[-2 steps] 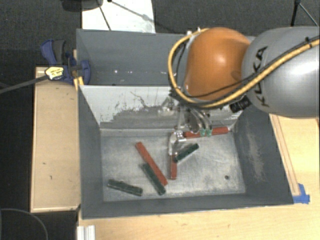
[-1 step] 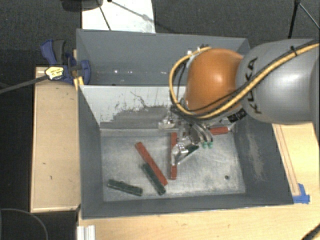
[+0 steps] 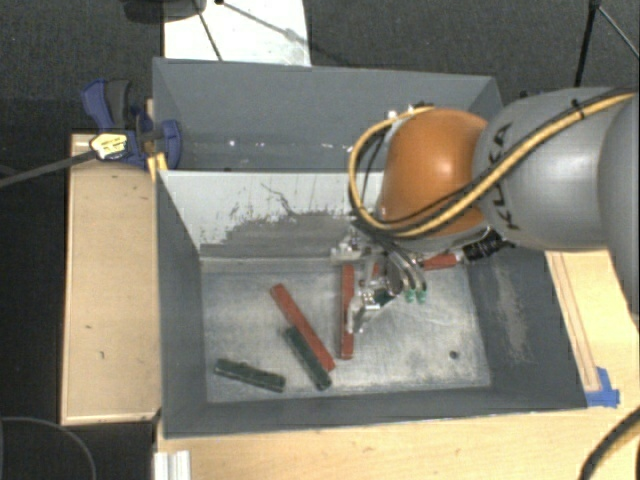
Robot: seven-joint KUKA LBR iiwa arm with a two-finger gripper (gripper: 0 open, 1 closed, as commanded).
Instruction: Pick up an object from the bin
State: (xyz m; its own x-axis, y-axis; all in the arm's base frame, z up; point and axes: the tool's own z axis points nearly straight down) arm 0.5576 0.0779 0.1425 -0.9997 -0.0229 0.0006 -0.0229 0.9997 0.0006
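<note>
Red-brown and slender, a stick [image 3: 346, 340] lies on the floor of the grey bin [image 3: 430, 353], just right of the frame's centre. Its long axis runs almost straight up and down the picture, from near the foot of the back wall toward the lower edge. The gripper [image 3: 364, 306] hangs low over the stick's middle stretch, its tip just beside the stick's right flank, so the stick lies a shade toward the left of the frame from it. Whether the gripper is open, closed or gripping anything I cannot tell; its own metal parts crowd that spot.

A second red-brown stick [image 3: 298, 323] slants from centre-left down toward the upright stick's lower end, where the two come close; I cannot tell if they touch. A dark green stick [image 3: 308, 360] lies alongside that slanted one, and another dark green piece [image 3: 249, 374] sits well apart at lower left.

By my judgement, a grasp here needs the closing line set across the frame, left to right, square to the upright stick's length, with a slight shift leftward to centre on it.
</note>
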